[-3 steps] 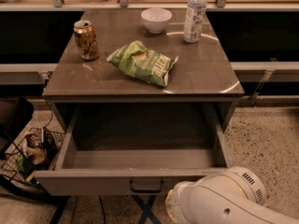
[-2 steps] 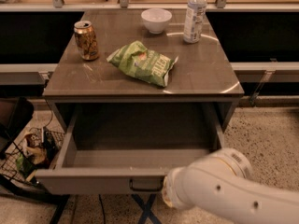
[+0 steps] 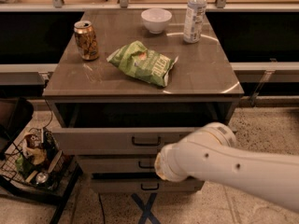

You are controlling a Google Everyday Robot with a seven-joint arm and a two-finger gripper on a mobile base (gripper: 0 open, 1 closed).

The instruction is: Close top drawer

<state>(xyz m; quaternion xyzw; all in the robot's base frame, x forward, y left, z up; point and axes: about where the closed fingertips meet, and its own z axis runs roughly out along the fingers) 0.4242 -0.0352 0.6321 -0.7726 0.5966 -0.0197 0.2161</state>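
Note:
The top drawer [image 3: 117,141] is a wide grey-brown drawer with a small dark centre handle [image 3: 145,141]. It stands out only a little from the table, with a dark gap above its front. My white arm reaches in from the lower right. My gripper [image 3: 161,166] is at the arm's far end, just below and right of the handle, up against the drawer fronts. The arm hides the gripper itself.
On the table top [image 3: 205,73] lie a green chip bag [image 3: 142,62], a can [image 3: 87,40], a white bowl [image 3: 156,19] and a water bottle [image 3: 194,14]. Two narrower drawers [image 3: 117,164] sit below. A wire basket of clutter [image 3: 32,160] stands on the floor at the left.
The top drawer has slid in from wide open to nearly shut. My arm has moved forward and up toward the drawer front.

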